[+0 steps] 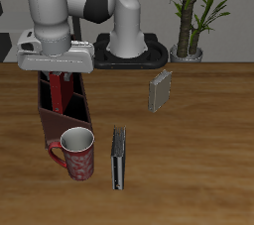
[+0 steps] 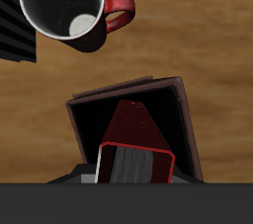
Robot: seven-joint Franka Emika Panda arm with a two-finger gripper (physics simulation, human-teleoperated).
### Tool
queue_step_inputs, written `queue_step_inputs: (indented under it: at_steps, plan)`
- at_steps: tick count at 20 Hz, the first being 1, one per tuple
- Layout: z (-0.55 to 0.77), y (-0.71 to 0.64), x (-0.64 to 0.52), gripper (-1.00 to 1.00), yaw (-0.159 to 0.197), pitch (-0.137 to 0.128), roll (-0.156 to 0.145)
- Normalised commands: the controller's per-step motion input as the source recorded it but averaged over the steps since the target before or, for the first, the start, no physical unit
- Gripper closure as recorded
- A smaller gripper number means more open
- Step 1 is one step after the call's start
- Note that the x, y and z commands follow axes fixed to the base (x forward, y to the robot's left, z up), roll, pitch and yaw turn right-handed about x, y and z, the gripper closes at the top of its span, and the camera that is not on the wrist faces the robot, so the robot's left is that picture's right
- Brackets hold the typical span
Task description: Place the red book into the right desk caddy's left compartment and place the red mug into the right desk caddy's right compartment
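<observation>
Exterior view: the tabletop is the widest thing, brown wood, with the arm reaching over one end of it. Directly under the pincer stands the caddy, a long dark maroon box running from beneath the pincer toward the tabletop's front edge. The red book hangs upright from the pincer, its lower part down inside the caddy's section just below the fingers. In the wrist view the same book stands in the open compartment of the caddy, dark walls on each side of it, and the pincer is clamped on its upper end; the pads themselves are mostly hidden behind the book.

The red mug stands upright on the tabletop, forward of the pincer, just beside the caddy's front end; whether it touches the wall I cannot tell. In the wrist view the mug shows its pale inside and its loop handle, and sits outside the caddy.

A black book with a pale edge stands on the tabletop just past the mug, well forward of the pincer. A grey book stands well apart from the pincer, at about its depth. Behind it a potted plant stands at the back.
</observation>
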Motion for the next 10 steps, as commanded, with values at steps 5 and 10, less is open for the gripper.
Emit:
queue_step_inputs:
  at_steps: [5, 10]
  plan:
    - [-0.25, -0.11, 0.03, 1.00, 0.001, 0.035, -0.025]
    - [-0.20, -0.05, 0.03, -1.00, 0.010, 0.035, -0.019]
